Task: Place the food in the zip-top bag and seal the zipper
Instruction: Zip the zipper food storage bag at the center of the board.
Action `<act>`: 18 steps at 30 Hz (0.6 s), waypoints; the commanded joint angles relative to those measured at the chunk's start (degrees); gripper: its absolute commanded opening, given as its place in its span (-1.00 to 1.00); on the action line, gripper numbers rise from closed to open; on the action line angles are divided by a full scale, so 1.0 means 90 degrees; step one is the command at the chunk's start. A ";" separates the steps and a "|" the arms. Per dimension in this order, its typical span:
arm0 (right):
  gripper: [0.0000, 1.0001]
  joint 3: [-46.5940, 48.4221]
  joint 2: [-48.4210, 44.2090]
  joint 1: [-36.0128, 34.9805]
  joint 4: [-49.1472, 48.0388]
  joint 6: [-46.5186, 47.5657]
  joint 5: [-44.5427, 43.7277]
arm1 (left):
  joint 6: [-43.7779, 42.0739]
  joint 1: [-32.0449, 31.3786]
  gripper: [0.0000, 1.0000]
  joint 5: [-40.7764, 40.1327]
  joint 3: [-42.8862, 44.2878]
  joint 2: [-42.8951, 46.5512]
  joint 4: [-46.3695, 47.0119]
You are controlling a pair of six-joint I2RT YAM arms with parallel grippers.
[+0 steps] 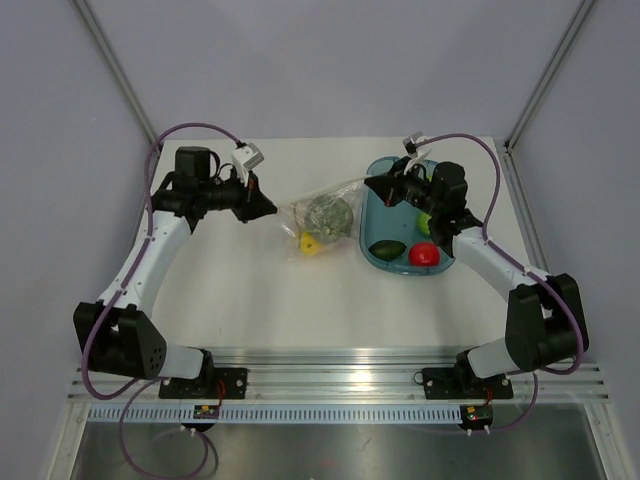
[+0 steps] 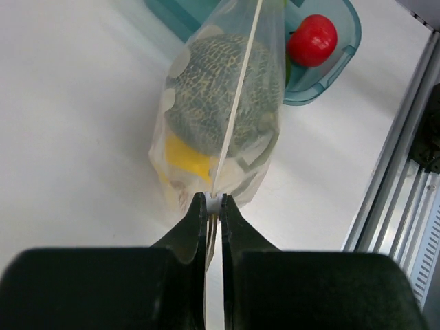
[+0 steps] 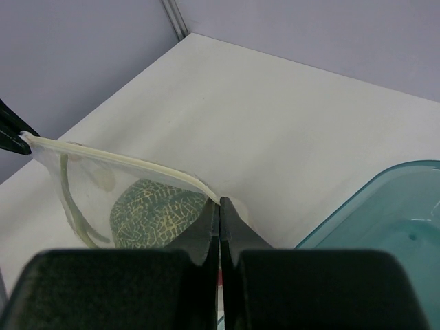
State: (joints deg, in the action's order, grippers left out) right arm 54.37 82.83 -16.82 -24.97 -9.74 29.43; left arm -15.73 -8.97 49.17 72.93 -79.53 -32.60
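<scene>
The dotted clear zip-top bag (image 1: 320, 220) is stretched between my two grippers. It holds the rough grey-green ball (image 1: 329, 212) and a yellow piece (image 1: 309, 243). My left gripper (image 1: 266, 208) is shut on the left end of the zipper (image 2: 237, 103); its jaws pinch a white tab (image 2: 214, 201). My right gripper (image 1: 373, 186) is shut on the zipper's right end (image 3: 219, 203). The zipper strip (image 3: 117, 159) runs taut between them. A red piece (image 1: 423, 254), a dark green piece (image 1: 386, 248) and a bright green piece (image 1: 425, 222) lie in the blue tray (image 1: 380, 170).
The translucent blue tray stands right of the bag, under my right arm; it also shows in the left wrist view (image 2: 347, 51) and in the right wrist view (image 3: 364, 213). The aluminium rail (image 1: 330, 355) runs along the table's near edge.
</scene>
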 commanded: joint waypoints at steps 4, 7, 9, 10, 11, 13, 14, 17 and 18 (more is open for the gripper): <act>-1.00 0.0424 0.0172 0.0238 -0.0838 -0.0255 -0.0545 | 0.0438 0.0615 -1.00 -0.0306 -0.0271 0.0389 0.0507; -1.00 0.0589 0.0269 0.0248 -0.0829 -0.0295 -0.0526 | 0.0555 0.0850 -1.00 -0.0278 -0.0280 0.0408 0.0565; -1.00 0.0735 0.0347 0.0248 -0.0829 -0.0315 -0.0516 | 0.0682 0.0977 -1.00 -0.0307 -0.0300 0.0418 0.0711; -1.00 0.0794 0.0386 0.0248 -0.0819 -0.0324 -0.0497 | 0.0760 0.0987 -1.00 -0.0316 -0.0310 0.0438 0.0780; -1.00 0.0843 0.0416 0.0248 -0.0829 -0.0324 -0.0477 | 0.0838 0.1210 -1.00 -0.0326 -0.0320 0.0418 0.0867; -1.00 0.1009 0.0523 0.0238 -0.0839 -0.0373 -0.0468 | 0.1044 0.1348 -1.00 -0.0258 -0.0203 0.0370 0.0927; -1.00 0.1087 0.0562 0.0248 -0.0839 -0.0392 -0.0419 | 0.1083 0.1464 -1.00 -0.0181 -0.0164 0.0331 0.0937; -1.00 0.1409 0.0787 0.0248 -0.0848 -0.0451 -0.0244 | 0.1453 0.1592 -1.00 -0.0160 -0.0124 0.0330 0.1316; -1.00 0.1594 0.0942 0.0238 -0.0868 -0.0538 -0.0175 | 0.1715 0.1602 -1.00 -0.0209 -0.0134 0.0311 0.1685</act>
State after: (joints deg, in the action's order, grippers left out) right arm 63.40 89.73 -17.04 -28.08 -14.17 32.71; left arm -5.02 2.00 50.78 70.65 -77.95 -23.88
